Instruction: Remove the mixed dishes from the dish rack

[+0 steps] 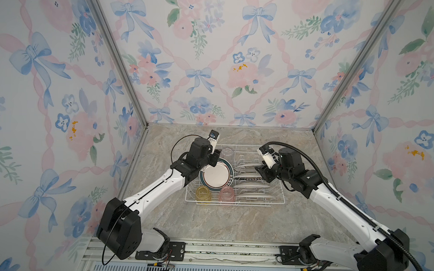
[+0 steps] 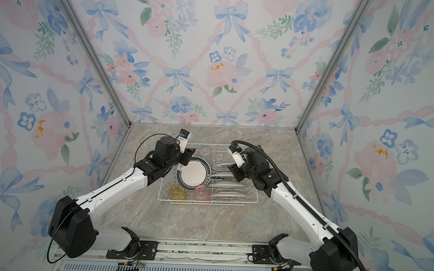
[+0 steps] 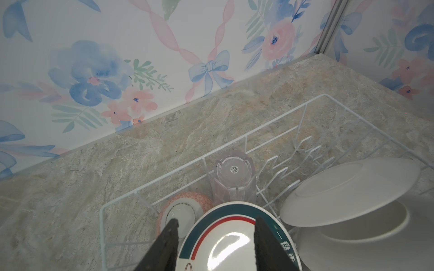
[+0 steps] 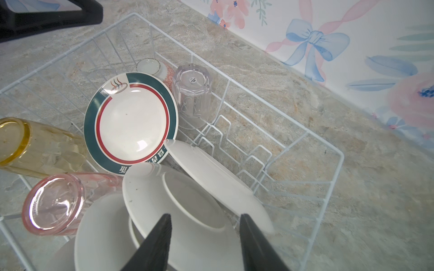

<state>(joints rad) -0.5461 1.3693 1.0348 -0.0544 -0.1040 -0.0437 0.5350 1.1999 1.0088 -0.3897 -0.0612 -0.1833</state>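
Overhead, in both top views, the dish rack [image 1: 253,204] sits on the marbled worktop [image 1: 207,227] with the dishes inside it. A green-rimmed plate [image 1: 217,177] [image 2: 193,175] lies tilted at its left, and four white plates [image 1: 252,185] stand on edge between the prongs at its right. A yellow tumbler [image 1: 203,193] and a pink tumbler [image 1: 226,193] are near the front, and a clear tumbler [image 1: 227,151] is at the back. The left gripper [image 1: 216,158] hangs at the green-rimmed plate's far edge, and the right gripper [image 1: 259,171] is by the standing plates.

In the left wrist view, the left gripper's jaws are parted and grasp nothing. One finger is over the green-rimmed plate, the other over an upturned pink-red bowl [image 3: 185,206] just beside it.

In the right wrist view, the right gripper's jaws are also spread and empty above the white plates' upper edges.
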